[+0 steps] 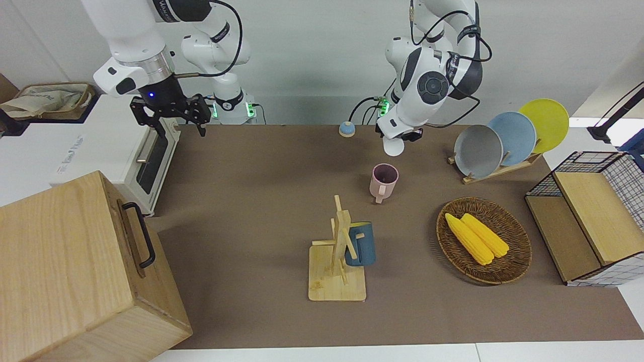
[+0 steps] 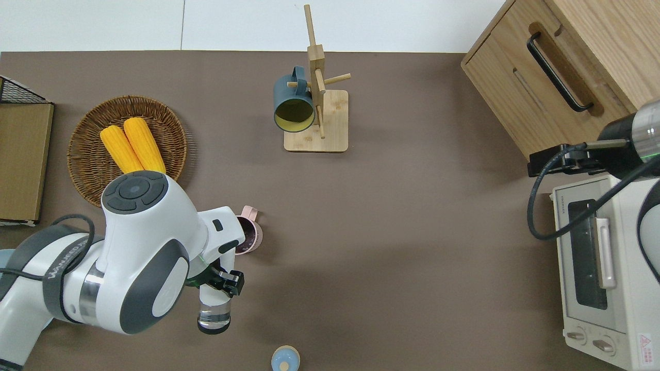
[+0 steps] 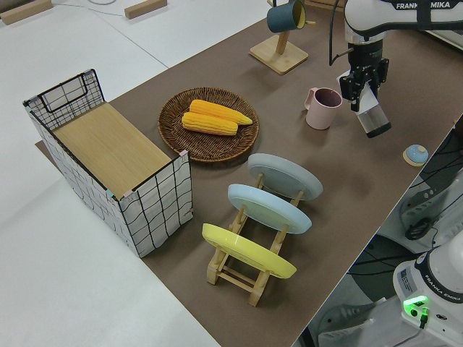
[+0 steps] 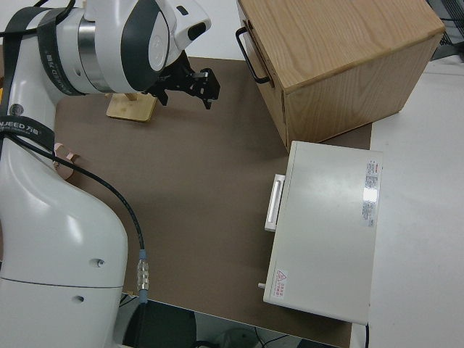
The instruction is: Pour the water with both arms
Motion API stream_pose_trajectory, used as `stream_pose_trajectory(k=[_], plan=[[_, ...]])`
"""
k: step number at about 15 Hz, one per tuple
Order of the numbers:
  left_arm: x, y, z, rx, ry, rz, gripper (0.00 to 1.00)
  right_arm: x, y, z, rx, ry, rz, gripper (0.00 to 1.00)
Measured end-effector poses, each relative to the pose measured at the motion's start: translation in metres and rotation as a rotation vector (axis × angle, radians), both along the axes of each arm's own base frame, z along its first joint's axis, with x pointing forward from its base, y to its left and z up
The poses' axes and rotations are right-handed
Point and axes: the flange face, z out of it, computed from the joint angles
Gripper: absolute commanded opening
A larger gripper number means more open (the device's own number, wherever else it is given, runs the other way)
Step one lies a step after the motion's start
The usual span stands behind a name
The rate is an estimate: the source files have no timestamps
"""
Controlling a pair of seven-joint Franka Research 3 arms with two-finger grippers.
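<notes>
My left gripper (image 2: 219,281) is shut on a clear bottle (image 2: 213,314), which hangs tilted over the bare table between a pink mug (image 2: 248,235) and a small blue cap (image 2: 285,358). The side view shows the same bottle (image 3: 374,117) held by its upper part, its base low and close to the pink mug (image 3: 323,108). The mug stands upright and looks empty. I cannot see the bottle's mouth, which the left gripper (image 3: 364,81) hides. The right arm is parked, and the right gripper (image 1: 170,114) is open and holds nothing.
A wooden mug tree (image 2: 316,103) carries a blue mug (image 2: 293,105). A wicker basket (image 2: 87,170) holds two corn cobs (image 2: 132,144). A plate rack (image 1: 495,171), a wire crate (image 1: 598,211), a wooden box (image 1: 75,271) and a toaster oven (image 1: 100,151) stand at the table's ends.
</notes>
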Motion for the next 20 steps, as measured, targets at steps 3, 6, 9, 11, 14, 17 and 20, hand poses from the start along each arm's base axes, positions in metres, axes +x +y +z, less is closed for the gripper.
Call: stream_pose_trajectory(k=[3,6,9,11,14,17,20], plan=[[-0.0002,0.0001,-0.0004,0.0,0.001,0.0,0.0,0.0,0.0,0.0,0.0,0.0,0.0,0.992],[-0.0002,0.0001,-0.0005,0.0,0.001,0.0,0.0,0.0,0.0,0.0,0.0,0.0,0.0,0.992],[-0.0003,0.0001,-0.0005,0.0,0.001,0.0,0.0,0.0,0.0,0.0,0.0,0.0,0.0,0.992],[-0.0003,0.0001,-0.0005,0.0,0.001,0.0,0.0,0.0,0.0,0.0,0.0,0.0,0.0,0.992],[-0.0003,-0.0001,-0.0005,0.0,0.001,0.0,0.0,0.0,0.0,0.0,0.0,0.0,0.0,0.992],[-0.0005,-0.0005,0.0004,-0.001,-0.005,-0.001,0.0,0.0,0.0,0.0,0.0,0.0,0.0,0.992],[-0.0038,0.0007,-0.0044,-0.008,-0.056,0.006,0.0,0.0,0.0,0.0,0.0,0.0,0.0,0.992]])
